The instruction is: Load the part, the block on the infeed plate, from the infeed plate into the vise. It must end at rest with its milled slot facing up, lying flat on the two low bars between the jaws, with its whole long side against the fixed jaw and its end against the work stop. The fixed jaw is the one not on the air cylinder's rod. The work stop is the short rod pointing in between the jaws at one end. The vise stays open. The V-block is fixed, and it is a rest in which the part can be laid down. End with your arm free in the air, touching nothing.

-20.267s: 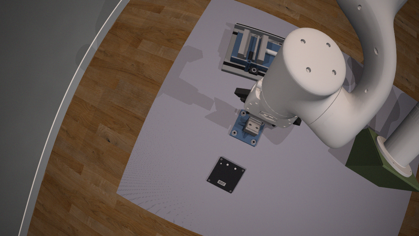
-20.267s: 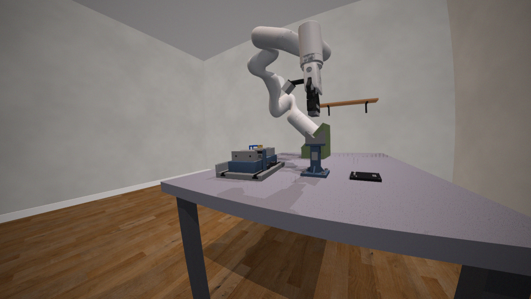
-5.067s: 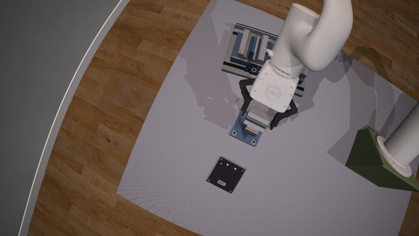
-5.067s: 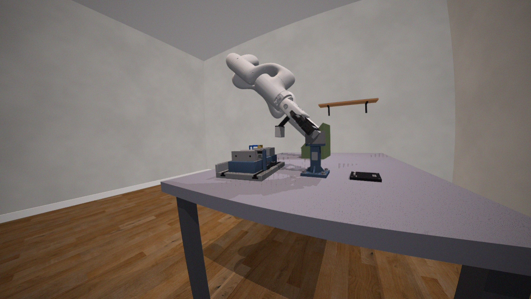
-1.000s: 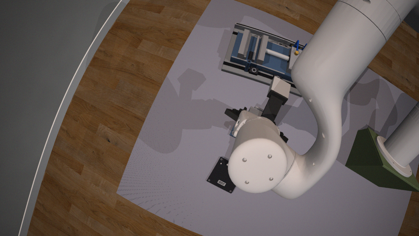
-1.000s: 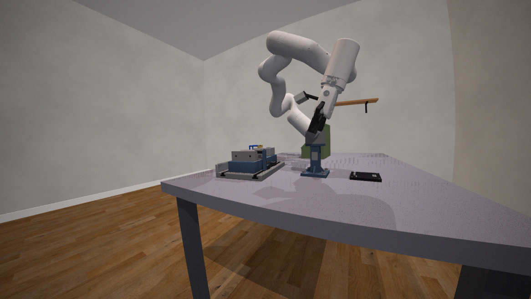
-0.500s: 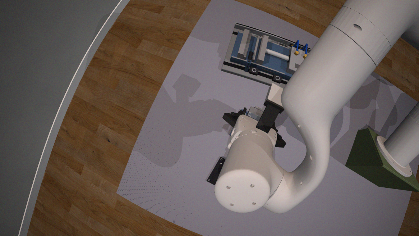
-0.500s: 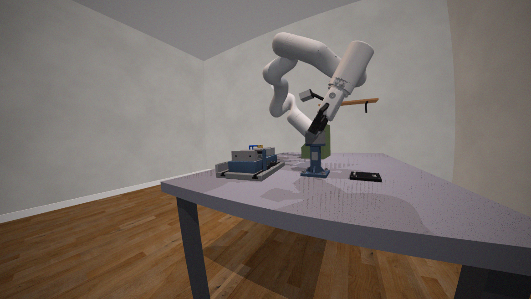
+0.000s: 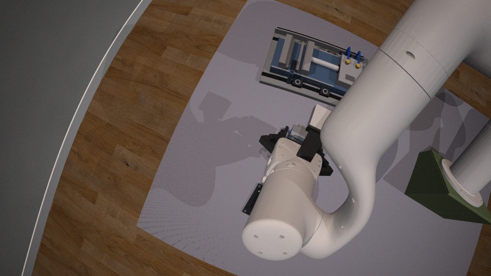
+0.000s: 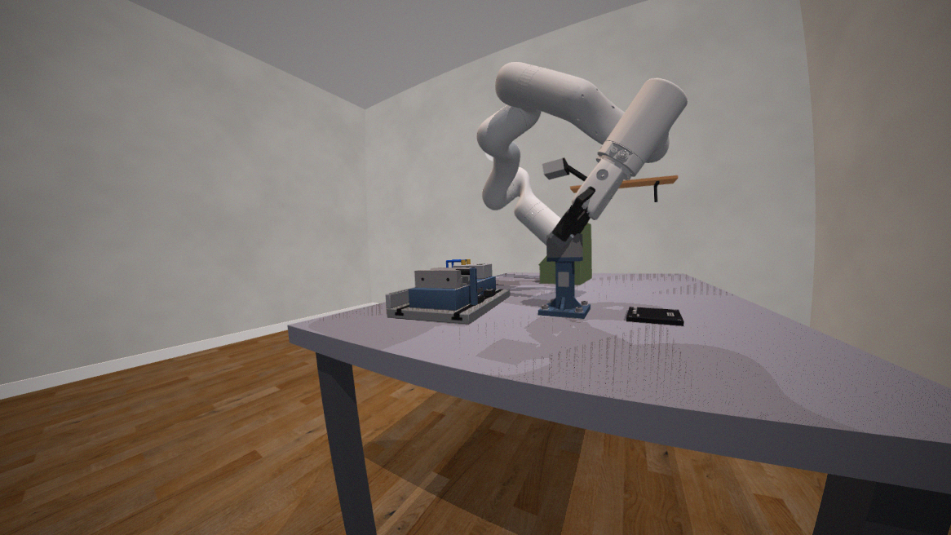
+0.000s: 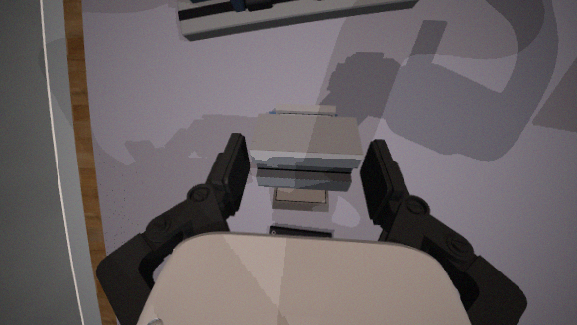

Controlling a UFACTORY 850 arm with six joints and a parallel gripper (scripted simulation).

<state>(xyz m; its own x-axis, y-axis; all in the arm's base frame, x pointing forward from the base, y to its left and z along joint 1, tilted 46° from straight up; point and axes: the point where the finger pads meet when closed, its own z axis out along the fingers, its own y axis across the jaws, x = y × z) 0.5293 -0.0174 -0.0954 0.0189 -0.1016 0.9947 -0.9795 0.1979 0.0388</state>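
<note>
Bare room set up as a small machining workbench, plain pale walls, wood plank floor point(image 10: 165, 439), grey table point(image 10: 665, 372) carrying a white robot arm point(image 10: 532, 99), a blue vise point(image 10: 446, 293) (air hoses on top), a wooden wall shelf point(image 10: 655, 179)
</note>
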